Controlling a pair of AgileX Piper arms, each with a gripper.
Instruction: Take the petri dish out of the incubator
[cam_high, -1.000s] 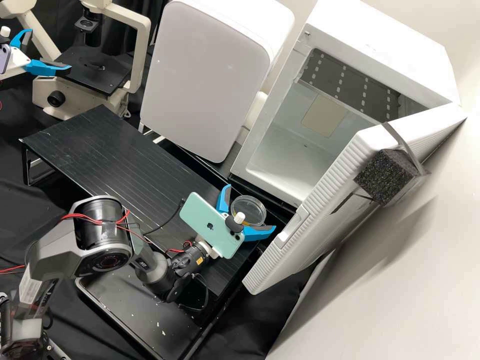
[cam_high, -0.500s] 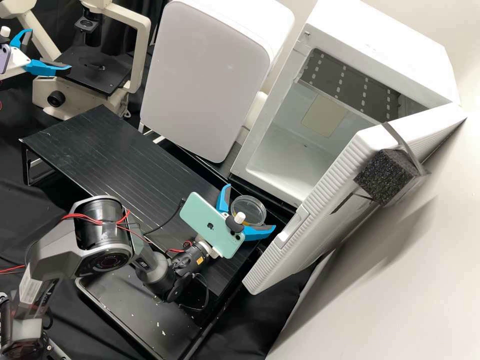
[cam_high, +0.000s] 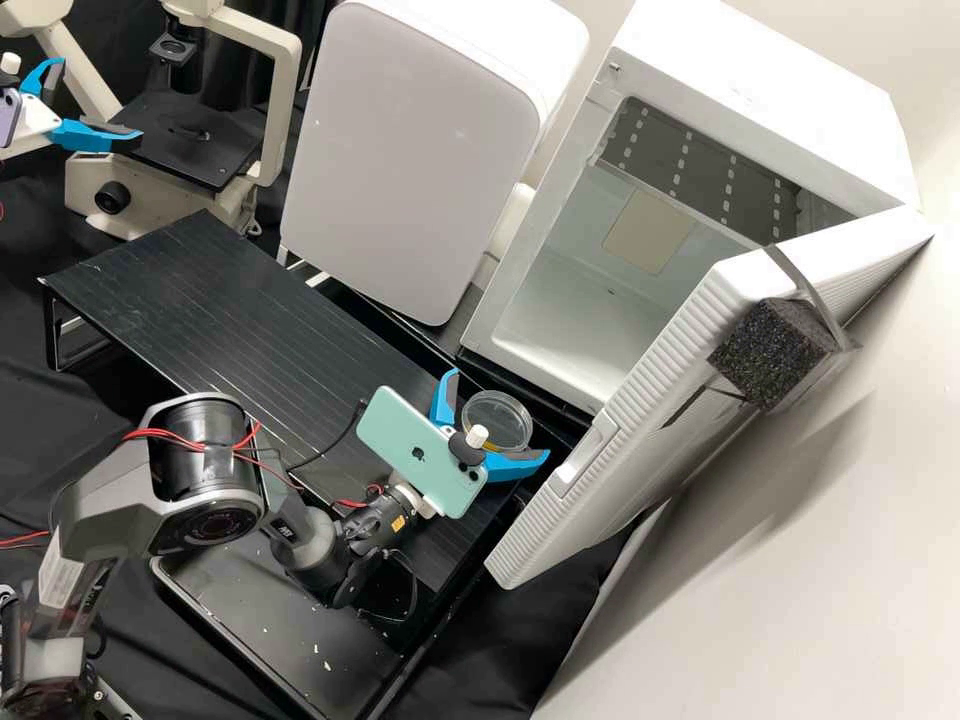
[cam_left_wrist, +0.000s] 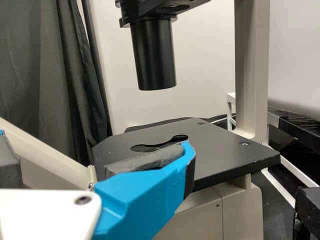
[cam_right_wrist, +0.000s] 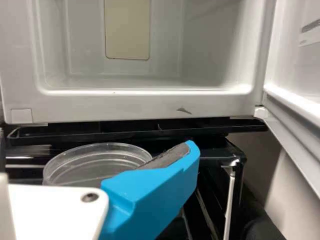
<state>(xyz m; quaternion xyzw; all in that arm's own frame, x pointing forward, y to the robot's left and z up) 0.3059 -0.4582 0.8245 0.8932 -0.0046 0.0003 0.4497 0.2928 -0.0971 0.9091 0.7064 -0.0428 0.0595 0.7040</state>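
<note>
We're seeing round clear-plastic dish (cam_high: 493, 422) outside white boxy incubator (cam_high: 765, 95); blue-fingered right gripper (cam_high: 503, 413) gaping wide, probably empty. Removal's looking done.

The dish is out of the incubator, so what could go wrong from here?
The right gripper's open fingers sit around the petri dish, so backing away unevenly might drag it along. The dish seems close to the end of the black stand, so a nudge might send it over. One fingertip is near the open incubator door and could knock it.
</note>
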